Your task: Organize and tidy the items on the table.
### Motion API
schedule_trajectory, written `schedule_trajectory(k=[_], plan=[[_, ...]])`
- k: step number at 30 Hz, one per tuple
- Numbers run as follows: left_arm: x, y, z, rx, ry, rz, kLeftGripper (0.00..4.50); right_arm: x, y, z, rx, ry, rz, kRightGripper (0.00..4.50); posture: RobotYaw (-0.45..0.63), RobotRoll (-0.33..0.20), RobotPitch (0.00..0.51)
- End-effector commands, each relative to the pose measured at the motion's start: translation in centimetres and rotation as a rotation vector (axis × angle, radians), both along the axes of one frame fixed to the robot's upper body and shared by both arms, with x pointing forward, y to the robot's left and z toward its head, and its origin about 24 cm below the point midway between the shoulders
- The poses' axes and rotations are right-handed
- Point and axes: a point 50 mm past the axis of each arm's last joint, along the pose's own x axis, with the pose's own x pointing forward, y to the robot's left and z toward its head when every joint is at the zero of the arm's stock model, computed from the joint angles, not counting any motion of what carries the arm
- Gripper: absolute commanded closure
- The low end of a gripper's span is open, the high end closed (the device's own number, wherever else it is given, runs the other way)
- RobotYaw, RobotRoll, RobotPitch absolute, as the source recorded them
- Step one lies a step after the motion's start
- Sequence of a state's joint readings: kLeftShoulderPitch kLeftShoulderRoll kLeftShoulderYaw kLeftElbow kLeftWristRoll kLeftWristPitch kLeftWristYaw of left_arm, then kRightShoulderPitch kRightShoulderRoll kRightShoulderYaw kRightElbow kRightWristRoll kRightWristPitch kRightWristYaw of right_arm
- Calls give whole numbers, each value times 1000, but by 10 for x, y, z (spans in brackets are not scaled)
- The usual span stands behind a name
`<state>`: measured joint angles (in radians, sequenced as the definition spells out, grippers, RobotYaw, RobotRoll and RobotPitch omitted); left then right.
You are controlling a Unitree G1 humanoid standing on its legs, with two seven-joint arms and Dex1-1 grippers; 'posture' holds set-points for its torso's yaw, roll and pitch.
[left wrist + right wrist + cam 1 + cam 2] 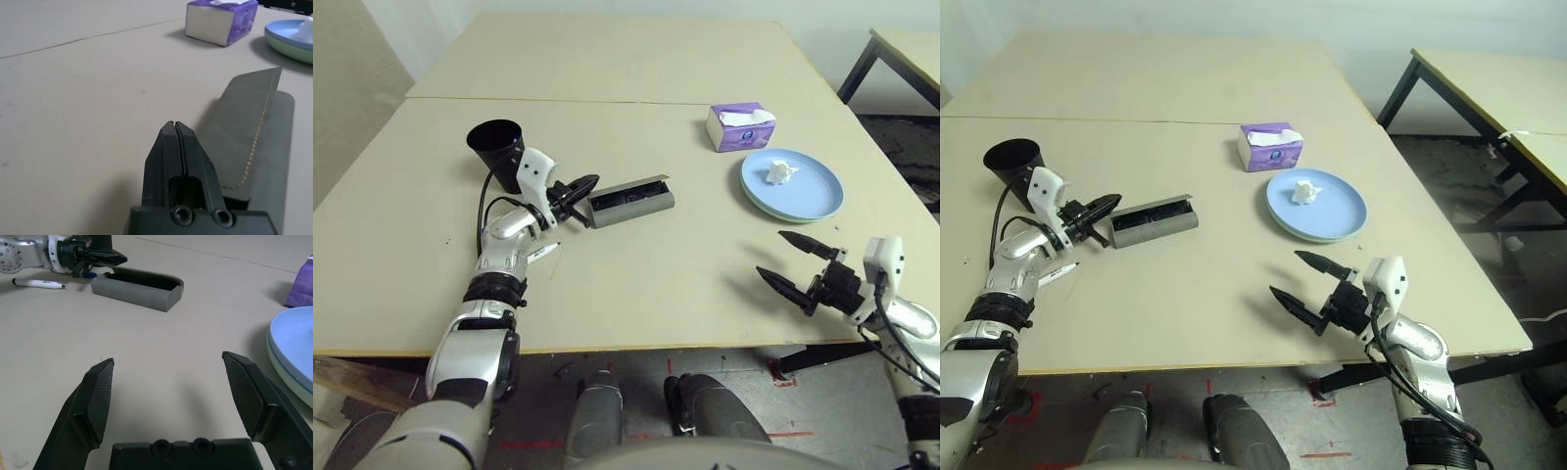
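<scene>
On the beige table (636, 264) a grey glasses case (628, 201) lies with its lid raised; its inside is dark. My left gripper (594, 181) is shut with nothing between its fingers, its tip right at the case's left end. In the left wrist view the pressed-together fingertips (174, 126) sit beside the case's lid (254, 137). A white marker pen (543, 253) with a black cap lies under my left forearm. A black cup (496, 147) stands behind that arm. A crumpled tissue (780, 172) rests on a light-blue plate (813, 196) stacked on a green one. My right gripper (771, 255) hangs open near the front edge, in front of the plates.
A purple tissue box (740, 125) stands behind the plates. A seam (607, 100) crosses the table farther back. A dark-legged second table (1489, 88) stands off to the right. Bare tabletop lies between the glasses case and my right gripper.
</scene>
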<state>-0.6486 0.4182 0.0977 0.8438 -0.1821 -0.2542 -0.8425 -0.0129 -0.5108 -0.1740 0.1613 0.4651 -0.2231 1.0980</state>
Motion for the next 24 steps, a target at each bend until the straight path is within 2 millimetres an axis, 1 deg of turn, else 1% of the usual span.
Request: schedule_trajectory(k=[1,7,15,24], plan=[[-8,0,-6,47,28,-52,4459,-1,1,-1,5,8,1,0,-74,0,127],[-20,0,-10,89,53,-124,4459,1,4,-3,14,16,8,0,-68,0,128],[-27,6,-10,124,75,-154,4459,2,6,-5,20,24,15,0,-67,0,128],[-38,-3,-12,141,103,-245,4459,2,6,-6,22,30,19,0,-71,0,129]])
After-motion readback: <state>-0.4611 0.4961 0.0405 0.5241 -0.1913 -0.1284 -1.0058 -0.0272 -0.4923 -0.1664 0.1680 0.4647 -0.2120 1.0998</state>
